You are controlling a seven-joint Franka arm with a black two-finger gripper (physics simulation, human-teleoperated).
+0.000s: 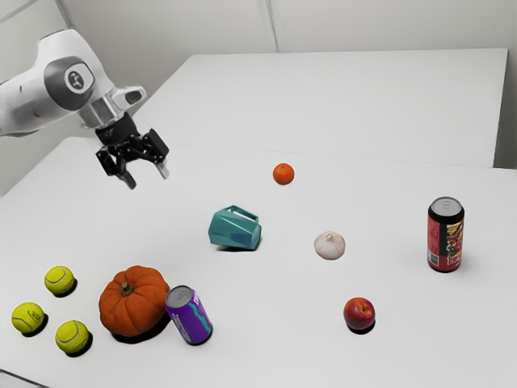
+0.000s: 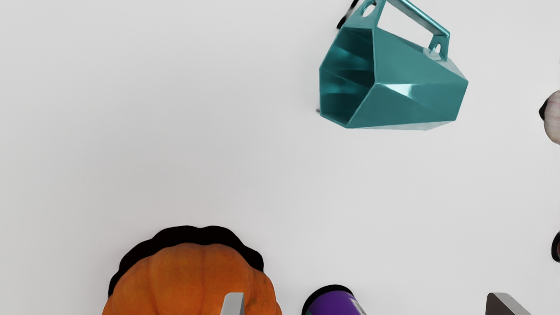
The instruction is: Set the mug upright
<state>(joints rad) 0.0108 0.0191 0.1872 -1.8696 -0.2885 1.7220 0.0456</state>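
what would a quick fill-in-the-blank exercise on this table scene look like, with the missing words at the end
The teal mug is lying on its ____.
The purple can is right next to a big, ribbed orange ____.
In the exterior view, the tennis balls number ____.
The open tool is holding ____.

Missing words, in order: side; pumpkin; three; nothing.
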